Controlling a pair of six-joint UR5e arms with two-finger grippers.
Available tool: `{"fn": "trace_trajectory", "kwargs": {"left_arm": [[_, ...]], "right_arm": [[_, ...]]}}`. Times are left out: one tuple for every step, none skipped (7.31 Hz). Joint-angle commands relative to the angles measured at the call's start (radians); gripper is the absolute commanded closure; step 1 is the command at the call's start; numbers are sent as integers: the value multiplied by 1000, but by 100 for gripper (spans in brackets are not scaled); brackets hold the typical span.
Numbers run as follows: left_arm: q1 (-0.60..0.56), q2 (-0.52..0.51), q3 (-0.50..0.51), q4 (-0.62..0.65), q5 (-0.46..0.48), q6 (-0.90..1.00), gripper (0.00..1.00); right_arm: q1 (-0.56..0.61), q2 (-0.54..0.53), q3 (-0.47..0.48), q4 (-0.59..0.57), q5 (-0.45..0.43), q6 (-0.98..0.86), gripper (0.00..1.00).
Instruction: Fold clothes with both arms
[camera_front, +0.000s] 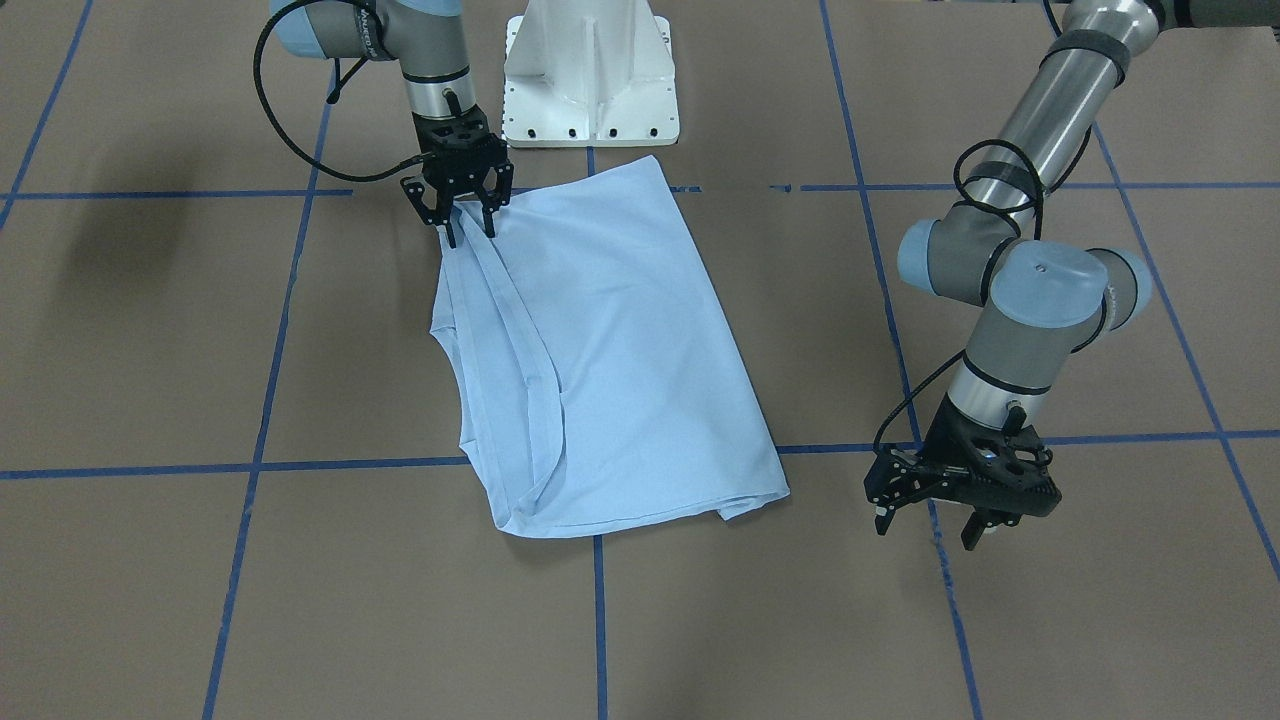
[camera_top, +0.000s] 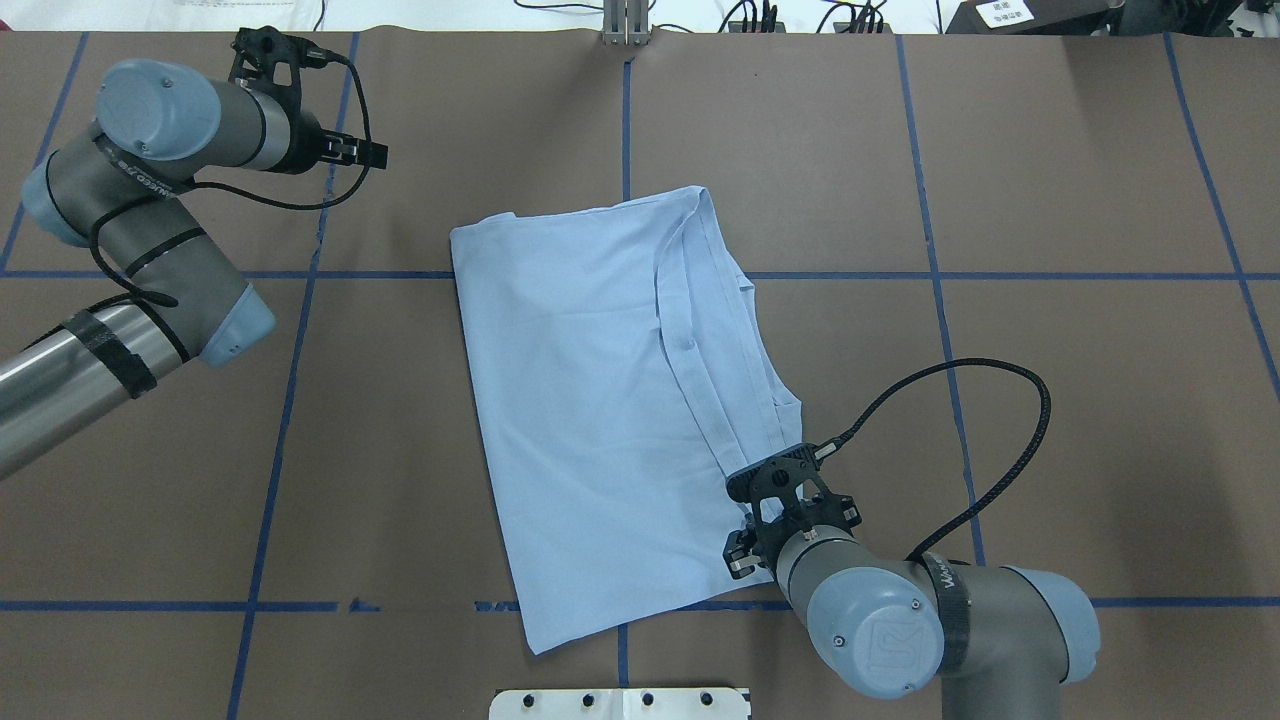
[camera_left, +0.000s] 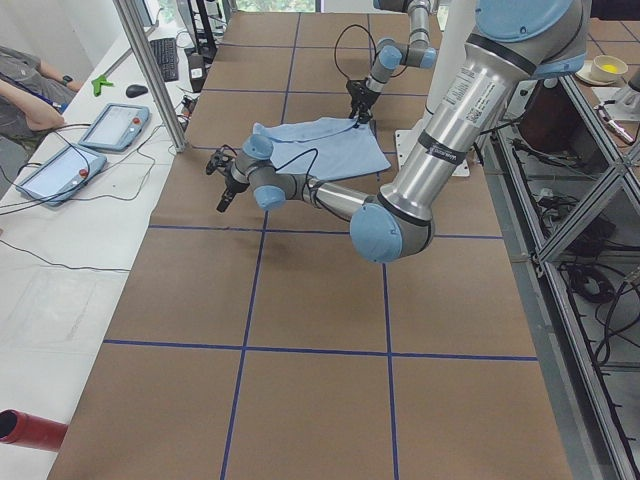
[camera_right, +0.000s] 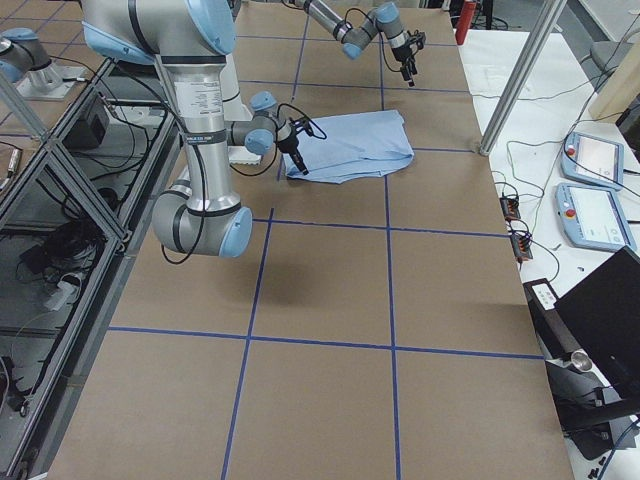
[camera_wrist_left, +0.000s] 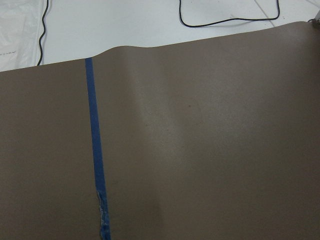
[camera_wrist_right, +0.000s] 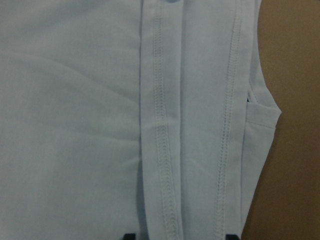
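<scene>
The light blue T-shirt (camera_front: 620, 340) lies folded into a slanted oblong at the middle of the brown bench (camera_front: 150, 560), its near corner just in front of the white pedestal (camera_front: 590, 80). Its smooth side faces the robot's left, and its stacked, hemmed edges run along the robot's right.

The front-facing view shows the right gripper (camera_front: 470, 235) pointing down at the shirt's near corner on the robot's right, with its tips at the fabric. In the overhead view that arm's own wrist covers the tips. The right wrist view shows them: two black fingertips (camera_wrist_right: 129, 235) stand spread, with two stitched hem strips lying flat between them, unpinched, and a bare strip of bench to the right.

The left gripper (camera_front: 926, 535) hangs over bare bench, well apart from the shirt on the robot's left and towards the far edge. Its fingers are spread around nothing. The front-facing view shows this best. The left wrist view shows only brown bench, a line of blue tape (camera_wrist_left: 95, 150), the paper's far edge and a black cable (camera_wrist_left: 225, 22) on the white surface beyond.
</scene>
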Motion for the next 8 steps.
{"fn": "trace_trajectory", "kwargs": {"left_arm": [[3, 2, 0, 0, 0, 0, 0], [6, 0, 0, 0, 0, -3, 0], [9, 2, 0, 0, 1, -3, 0], [11, 2, 2, 0, 1, -8, 0], [11, 2, 2, 0, 1, -8, 0], [11, 0, 2, 0, 1, -8, 0], [11, 2, 0, 0, 1, -8, 0], [11, 2, 2, 0, 0, -8, 0]], "right_arm": [[8, -2, 11, 1, -9, -2, 54], [8, -4, 11, 0, -18, -2, 54], [8, -4, 11, 1, -18, -2, 54], [5, -4, 11, 0, -21, 0, 60], [3, -4, 11, 1, -33, 1, 73], [2, -4, 11, 1, -35, 3, 92], [2, -2, 11, 1, -35, 4, 100], [2, 1, 13, 1, -35, 12, 100]]}}
